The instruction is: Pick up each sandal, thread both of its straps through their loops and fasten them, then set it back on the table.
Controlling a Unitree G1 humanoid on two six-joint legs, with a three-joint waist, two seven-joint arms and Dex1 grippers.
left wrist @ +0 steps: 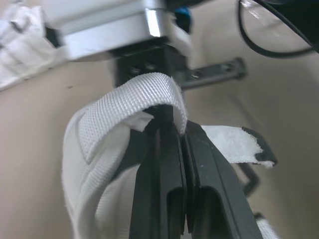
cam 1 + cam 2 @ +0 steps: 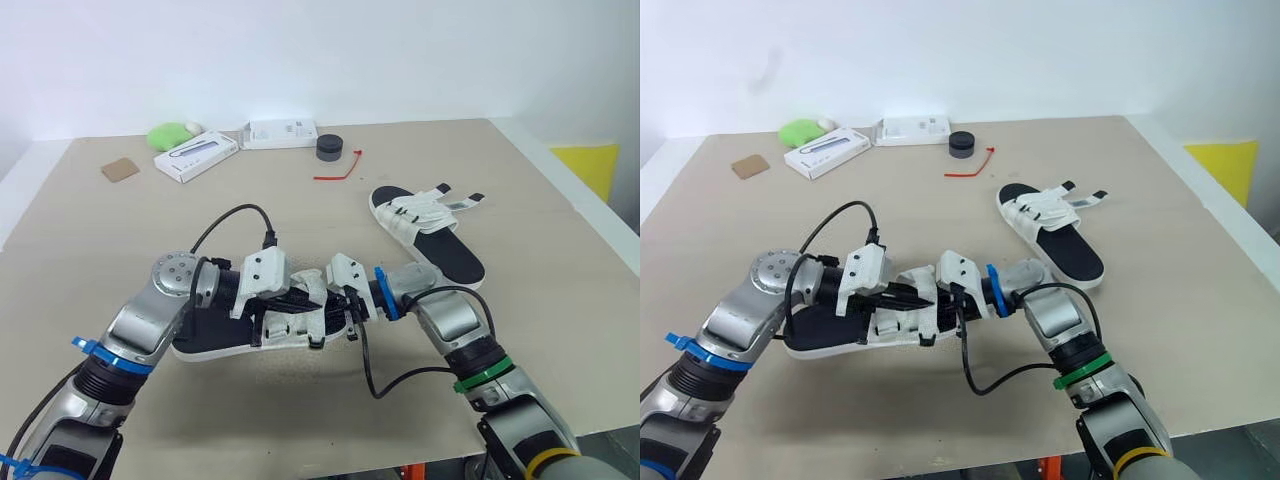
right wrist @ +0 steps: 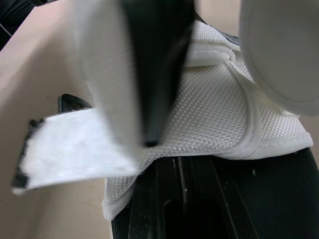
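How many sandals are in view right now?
2. The near sandal lies at the front, left of centre, under the robot's arms. The far sandal lies further back on the right, its strap ends sticking out. Nothing suggests a hidden third.

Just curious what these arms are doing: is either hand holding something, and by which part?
The left hand pinches the near sandal by one white strap, where the strap folds over. Whether the right hand grips anything cannot be told.
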